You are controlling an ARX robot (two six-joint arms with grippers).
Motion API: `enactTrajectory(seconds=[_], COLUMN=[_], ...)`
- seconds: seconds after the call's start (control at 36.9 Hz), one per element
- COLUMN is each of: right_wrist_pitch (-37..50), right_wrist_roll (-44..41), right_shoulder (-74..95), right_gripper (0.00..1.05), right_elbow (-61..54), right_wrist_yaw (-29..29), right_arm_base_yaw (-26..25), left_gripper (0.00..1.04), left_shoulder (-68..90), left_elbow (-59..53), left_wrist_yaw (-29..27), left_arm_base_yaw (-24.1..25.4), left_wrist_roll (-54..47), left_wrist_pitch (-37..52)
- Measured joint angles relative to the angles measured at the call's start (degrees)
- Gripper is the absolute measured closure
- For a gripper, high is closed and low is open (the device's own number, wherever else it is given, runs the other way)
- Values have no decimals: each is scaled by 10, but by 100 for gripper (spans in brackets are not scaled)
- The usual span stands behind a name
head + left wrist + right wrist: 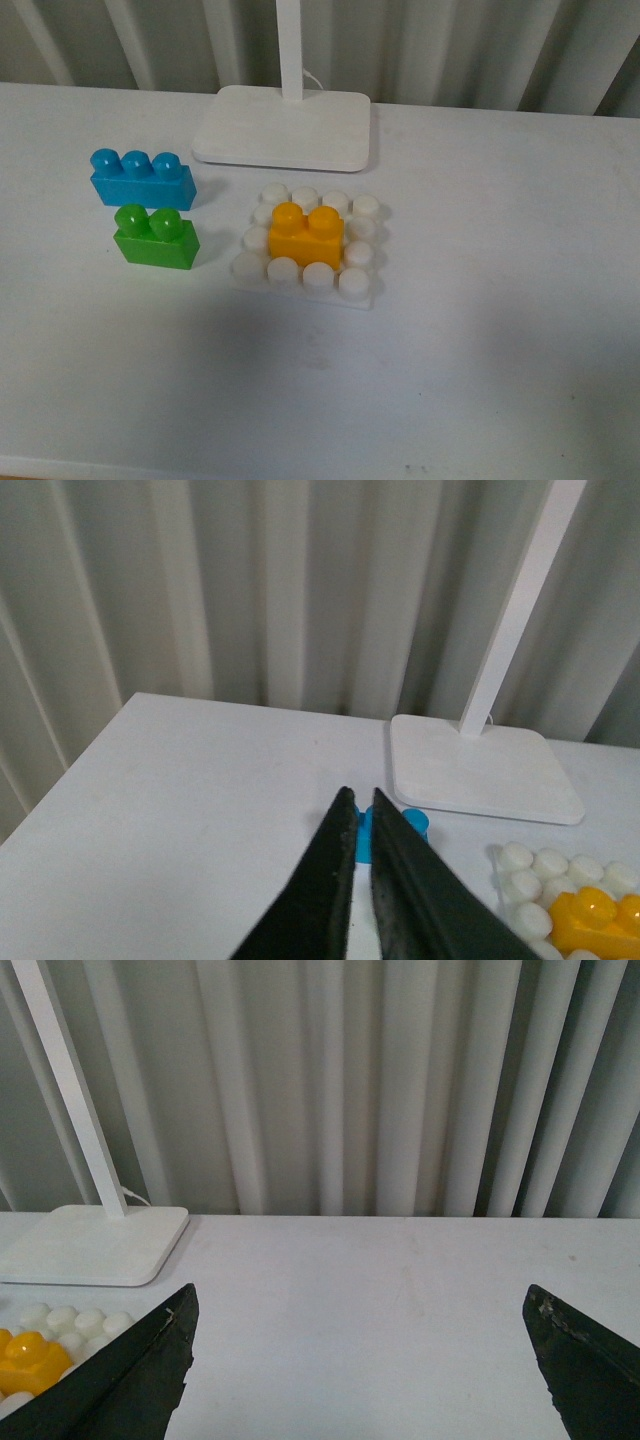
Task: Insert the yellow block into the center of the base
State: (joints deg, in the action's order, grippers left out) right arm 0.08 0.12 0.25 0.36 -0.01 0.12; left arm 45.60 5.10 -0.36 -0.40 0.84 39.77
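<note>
The yellow block (pixel 306 233) sits upright on the middle studs of the white studded base (pixel 308 278) on the table, in the front view. It also shows in the left wrist view (pixel 597 921) and the right wrist view (pixel 30 1362), each time on the base (pixel 530 872) (pixel 75 1322). Neither gripper shows in the front view. My left gripper (pixel 360 802) is shut and empty, its tips over the blue brick (pixel 412 825). My right gripper (pixel 360 1305) is open wide and empty over bare table, to the right of the base.
A blue three-stud brick (pixel 140 178) and a green two-stud brick (pixel 155 237) stand left of the base. A smooth white stand (pixel 284 127) with a pole (pixel 291 45) is behind the base. Grey curtains close the back.
</note>
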Motion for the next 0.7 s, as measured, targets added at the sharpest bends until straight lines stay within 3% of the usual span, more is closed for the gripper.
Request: enactTrajectory(seconds=[0.03, 0.24, 0.7], right_wrist_pitch=[0, 0, 0], right_wrist_roll=[0, 0, 0], right_shoulder=[0, 0, 0], right_gripper=[9, 9, 9], right_elbow=[0, 0, 0], right_wrist_yaw=[0, 0, 0], right_arm_base_yaw=[0, 0, 0], left_gripper=[101, 101, 101], left_shoulder=[-12, -79, -250], left_elbow=[-3, -42, -45], left_wrist_yaw=[0, 2, 3], left_arm_base_yaw=[2, 3, 3], left_wrist_roll=[0, -4, -4], left_wrist_pitch=[-7, -29, -191])
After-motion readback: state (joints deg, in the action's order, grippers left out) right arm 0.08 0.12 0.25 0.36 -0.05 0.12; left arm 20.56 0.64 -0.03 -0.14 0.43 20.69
